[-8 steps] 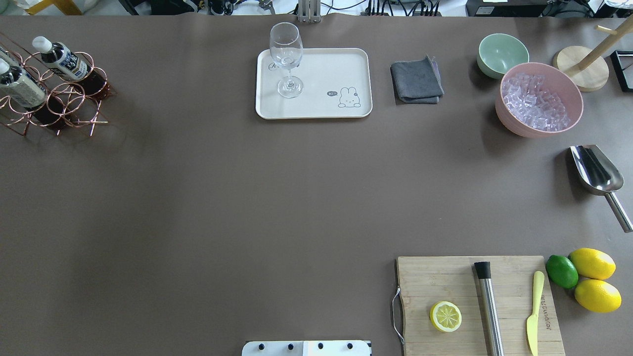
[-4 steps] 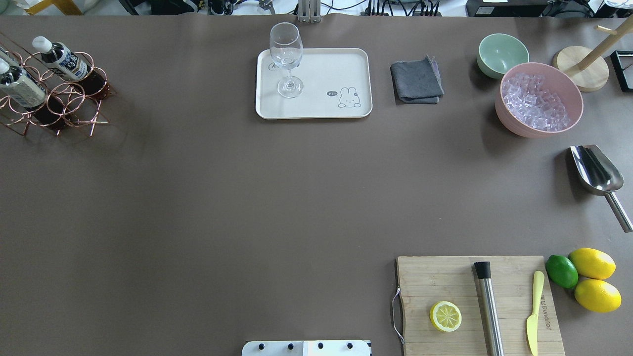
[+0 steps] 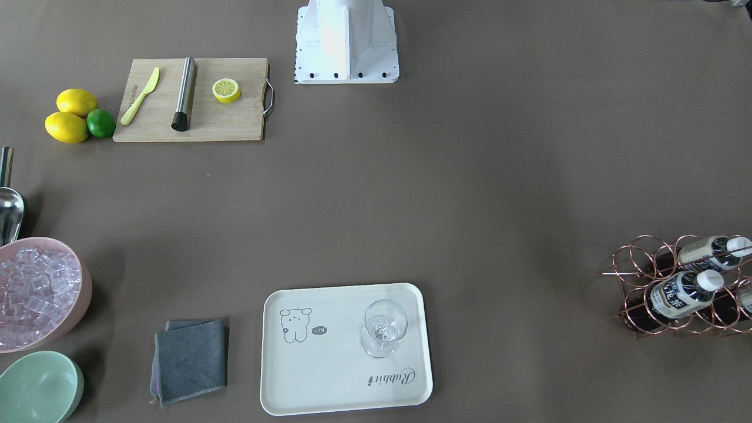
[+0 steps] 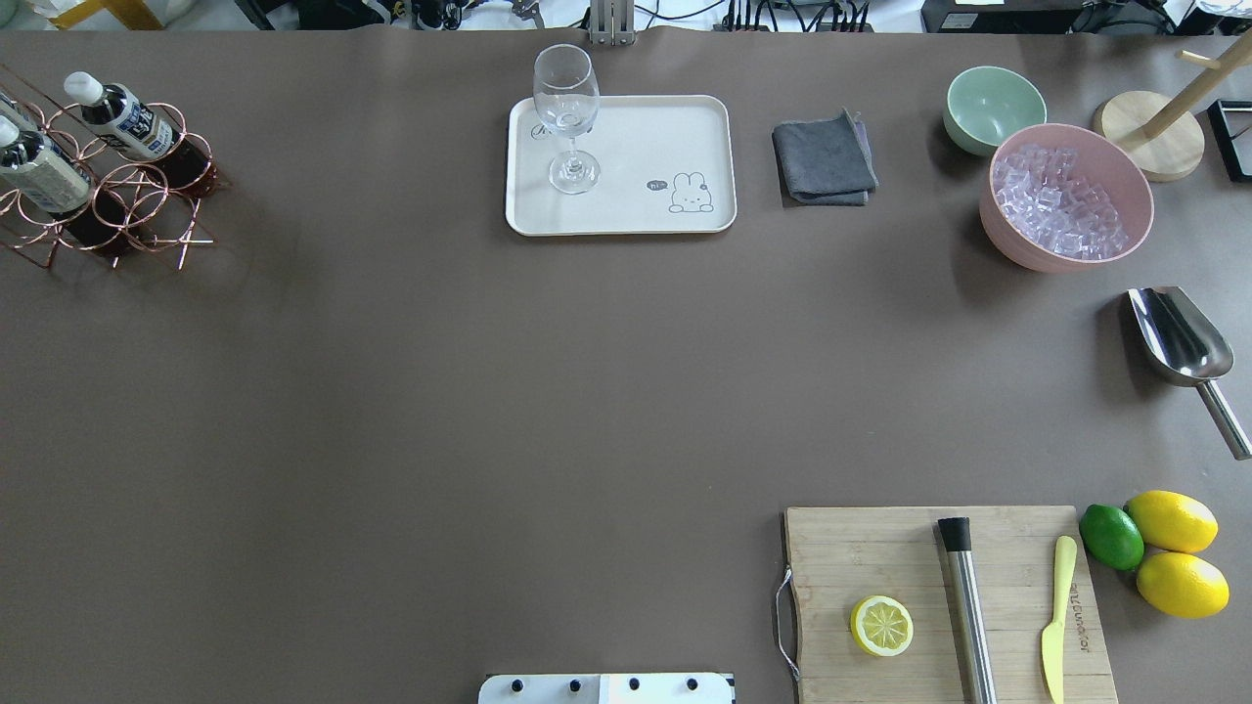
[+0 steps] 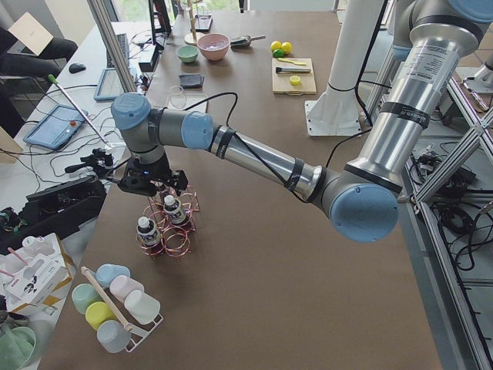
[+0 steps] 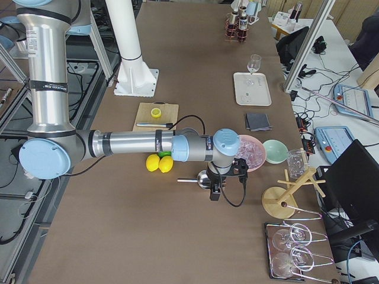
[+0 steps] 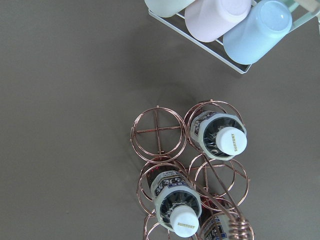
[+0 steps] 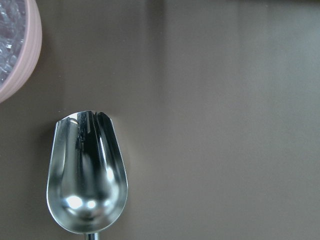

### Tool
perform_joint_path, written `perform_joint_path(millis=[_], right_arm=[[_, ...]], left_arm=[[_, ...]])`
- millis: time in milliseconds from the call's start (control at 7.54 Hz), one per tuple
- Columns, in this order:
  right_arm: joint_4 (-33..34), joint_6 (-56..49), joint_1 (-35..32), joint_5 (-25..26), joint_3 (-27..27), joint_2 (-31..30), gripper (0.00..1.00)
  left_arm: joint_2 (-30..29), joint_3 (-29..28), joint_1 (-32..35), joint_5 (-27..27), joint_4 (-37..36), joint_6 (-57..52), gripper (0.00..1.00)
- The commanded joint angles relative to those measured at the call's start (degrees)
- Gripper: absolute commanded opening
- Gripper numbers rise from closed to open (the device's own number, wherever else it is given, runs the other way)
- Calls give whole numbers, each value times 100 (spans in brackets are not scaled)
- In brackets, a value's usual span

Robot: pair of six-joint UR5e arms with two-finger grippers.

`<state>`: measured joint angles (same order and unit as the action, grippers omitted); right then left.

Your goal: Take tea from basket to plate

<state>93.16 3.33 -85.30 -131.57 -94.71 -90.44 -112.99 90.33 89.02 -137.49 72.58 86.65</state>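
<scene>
**Left arm hanging over the basket, tea not yet lifted**

Seen from overhead, the brown table (image 4: 391, 391) is carrying everything. The left arm (image 5: 262, 158) is reaching out to the table's 10 o'clock corner. The left gripper (image 5: 158, 187) is hanging above the basket (image 4: 137, 196). It shows only in the side view, with its fingers apart. The right arm (image 6: 130, 144) is stretching toward 3 o'clock. The right gripper (image 6: 228, 180) is hanging over the steel scoop (image 8: 86, 172), and its fingers are apart too.

The wooden cutting board (image 4: 880, 548) is lying at 5 o'clock. The plate (image 4: 636, 210) is sitting at 12 o'clock, with a wine glass (image 4: 567, 117) standing upright at its 10 o'clock corner. The pink bowl (image 4: 1007, 244) of ice is resting at 2 o'clock.

The tea bottles (image 4: 122, 117) are standing upright in the basket's ring cells, well apart from the plate. The left wrist view is showing two white caps in full and a third bottle cut off at the bottom edge. The cell at 9 o'clock of the upper bottle is showing only its wire cross.
</scene>
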Motion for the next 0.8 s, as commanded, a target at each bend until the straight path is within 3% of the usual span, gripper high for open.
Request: perform_joint_path(millis=[0, 663], right_arm=[[0, 1, 14, 0, -4, 0, 100], [-9, -70, 23, 44, 40, 9, 100]], left_arm=[[-215, -94, -130, 203, 19, 308, 98], [-417, -613, -166, 205, 335, 721, 97]])
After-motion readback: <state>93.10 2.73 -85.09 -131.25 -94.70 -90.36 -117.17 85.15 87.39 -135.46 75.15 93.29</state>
